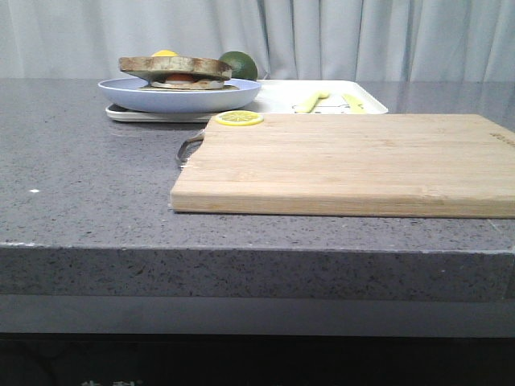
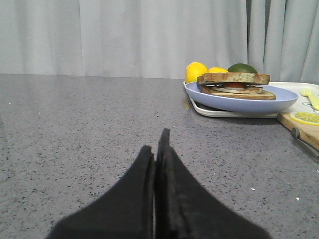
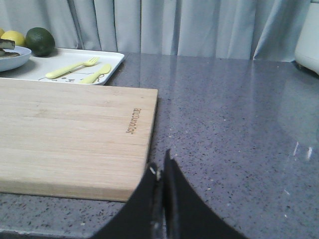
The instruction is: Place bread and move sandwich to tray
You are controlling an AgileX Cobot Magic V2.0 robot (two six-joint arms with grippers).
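- Both jaws are sitting pressed together, gripping nothing, low over the bench.
- Sandwich is resting on plate, on tray, well apart from left jaws.

Grey speckled stone counter, pale pleated curtains behind, soft even light

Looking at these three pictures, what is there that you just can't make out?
- Sandwich filling: seen edge-on in the front and left wrist views; the top slice hides it.
- Tray: the plate covers its left end; what is printed near the fork is too small to tell.
- Cutting board: cut off by the right edge of the front view.
- Both arms: out of the front view; only closed fingertips show in the wrist views.
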